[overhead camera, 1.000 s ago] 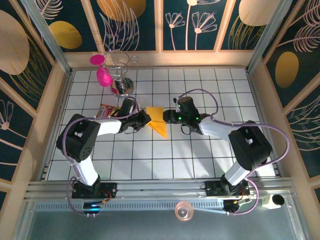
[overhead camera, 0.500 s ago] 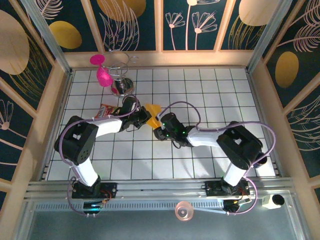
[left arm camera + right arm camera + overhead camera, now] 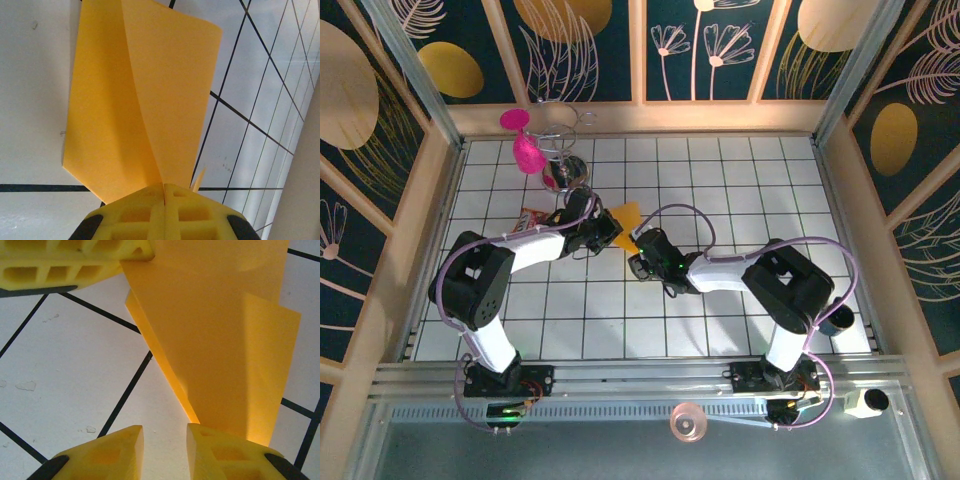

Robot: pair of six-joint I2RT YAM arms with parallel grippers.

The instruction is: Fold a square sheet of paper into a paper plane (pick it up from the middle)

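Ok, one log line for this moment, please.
left pincer: shut on folded paper | right pincer: open, at the paper's narrow end | paper: creased, over the tiled table

Quick camera rundown: the top one sits high, above and behind both arm bases (image 3: 508,380), which land at the bottom of its shot. It faces down and forward over the whole tiled bench (image 3: 740,180), so it's the widest view by far. The left wrist cam rides right behind the left end effector (image 3: 164,186) and looks along it, super close, at the folded paper (image 3: 135,100) and a few tiles (image 3: 30,75). The right wrist cam is just as tight, with the right end effector (image 3: 165,435) at its bottom edge, facing the same paper from the opposite side. All three share that paper and the tiles around it.
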